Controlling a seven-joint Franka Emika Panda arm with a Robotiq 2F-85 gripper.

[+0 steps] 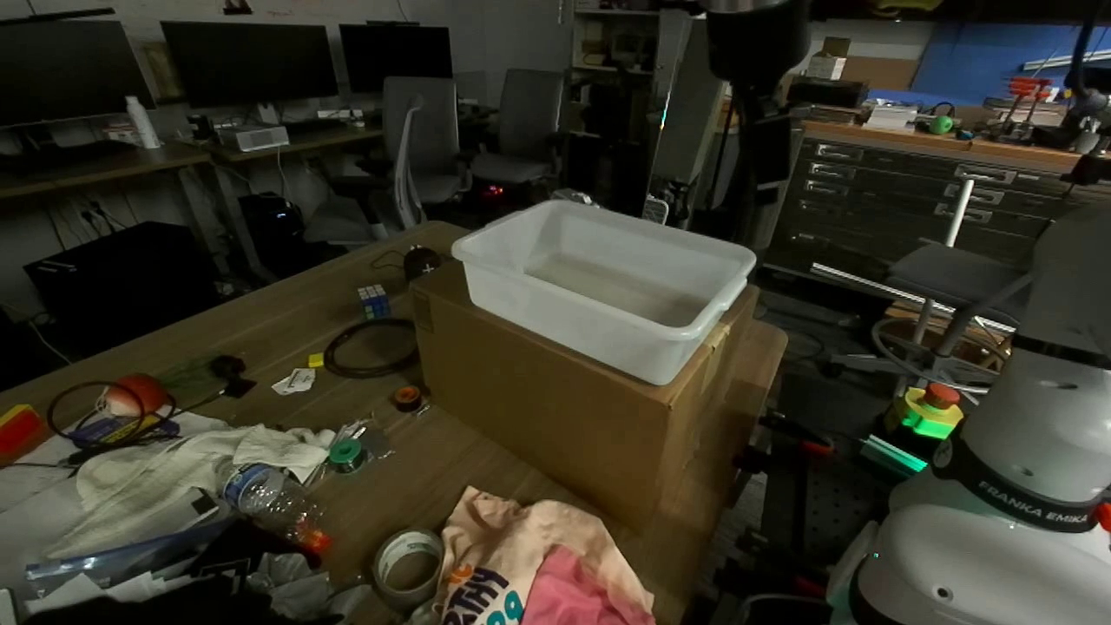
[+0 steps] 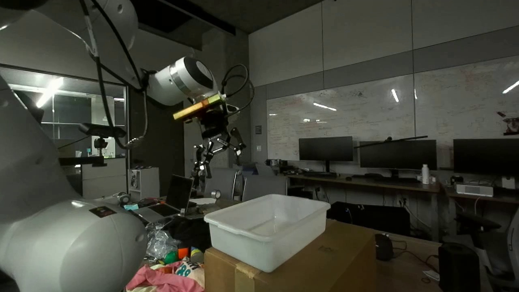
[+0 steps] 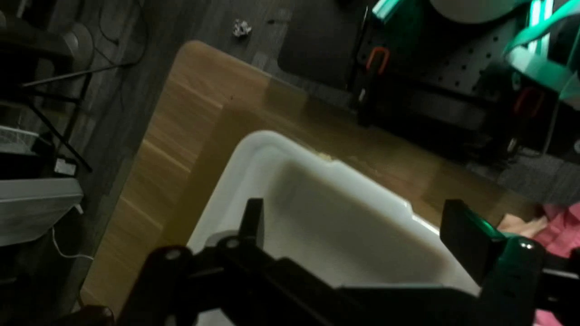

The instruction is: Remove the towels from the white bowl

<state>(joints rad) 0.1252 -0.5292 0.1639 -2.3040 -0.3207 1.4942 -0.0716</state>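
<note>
The white bowl is a rectangular white plastic bin (image 1: pixel 599 325), standing upright on a cardboard box; it also shows in an exterior view (image 2: pixel 263 247) and the wrist view (image 3: pixel 371 185). Its bare floor shows, with no cloth visible in it. A peach and pink printed cloth (image 1: pixel 573 590) lies crumpled on the table beside the box; it also shows in an exterior view (image 2: pixel 162 278) and at the right edge of the wrist view (image 3: pixel 564 231). A white cloth (image 1: pixel 191 469) lies among clutter. My gripper (image 3: pixel 353 217) is open and empty, high above the bin (image 2: pixel 219 165).
The cardboard box (image 1: pixel 538 408) raises the bin above the wooden table. A tape roll (image 1: pixel 408 569), a plastic bottle (image 1: pixel 269 499) and a cable coil (image 1: pixel 369 347) lie on the table. A laptop (image 2: pixel 178 194) and a dark speaker (image 2: pixel 458 265) stand around the bin.
</note>
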